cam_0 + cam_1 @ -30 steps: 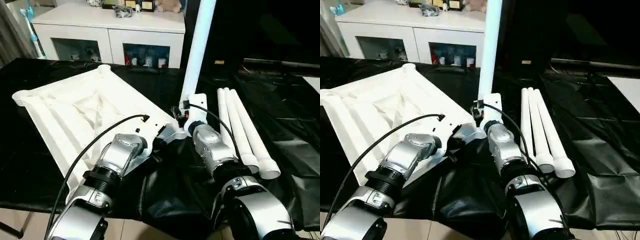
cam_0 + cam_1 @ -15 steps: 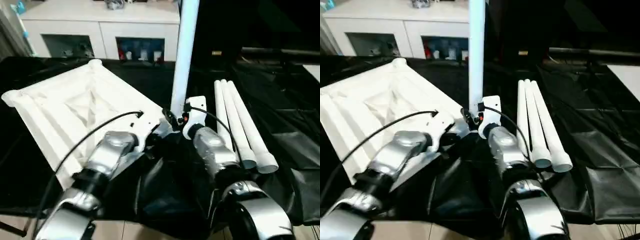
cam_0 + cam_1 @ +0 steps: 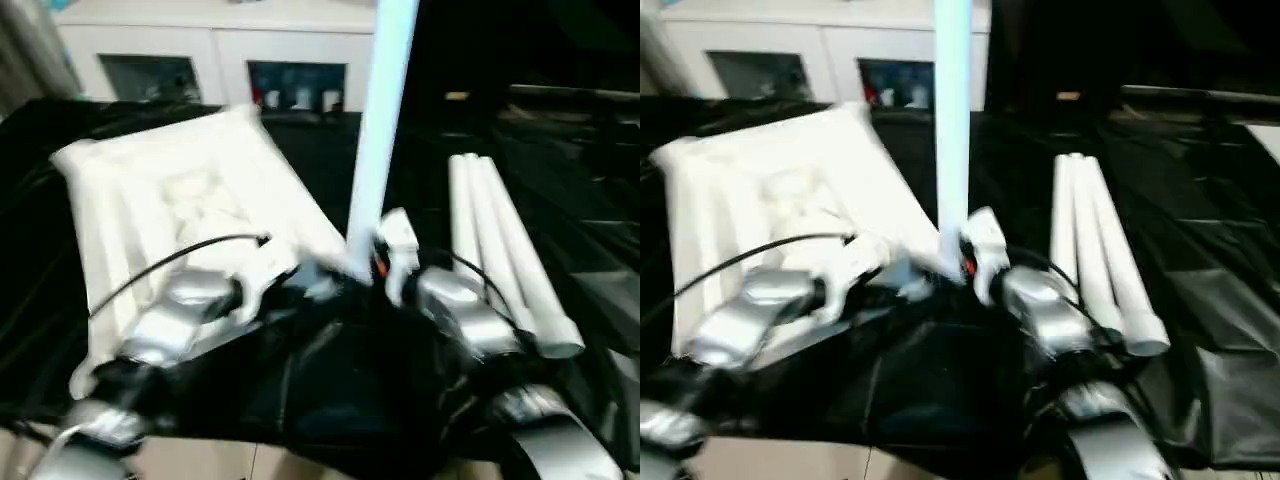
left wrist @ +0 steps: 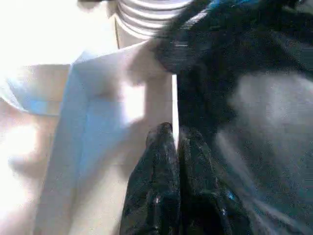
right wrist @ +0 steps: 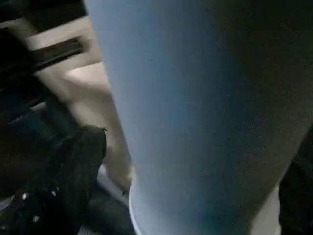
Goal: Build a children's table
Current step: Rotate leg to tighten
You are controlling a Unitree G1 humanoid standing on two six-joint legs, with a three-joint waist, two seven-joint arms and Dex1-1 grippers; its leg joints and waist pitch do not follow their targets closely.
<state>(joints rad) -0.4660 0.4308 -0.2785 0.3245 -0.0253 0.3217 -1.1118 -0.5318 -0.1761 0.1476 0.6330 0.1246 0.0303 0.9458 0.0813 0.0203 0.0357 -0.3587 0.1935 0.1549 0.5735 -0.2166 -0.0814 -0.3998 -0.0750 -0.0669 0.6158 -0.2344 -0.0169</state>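
Upright leg (image 3: 383, 130) standing just ahead of the right gripper (image 3: 372, 262), long axis vertical, foot seated in the tabletop's (image 3: 180, 200) near corner socket. Right gripper spread wide beside its base, gripping nothing. Left gripper (image 4: 175, 142) closed, fingertips at the tabletop's edge. Three spare legs (image 3: 500, 250) lying on the surface to the right gripper's right, pointing away. No readable writing.

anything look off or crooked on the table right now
Nothing looks damaged or spilled. One leg stands upright at the near corner of the upside-down tabletop, leaning slightly. Three spare legs lie neatly side by side on the black sheet.
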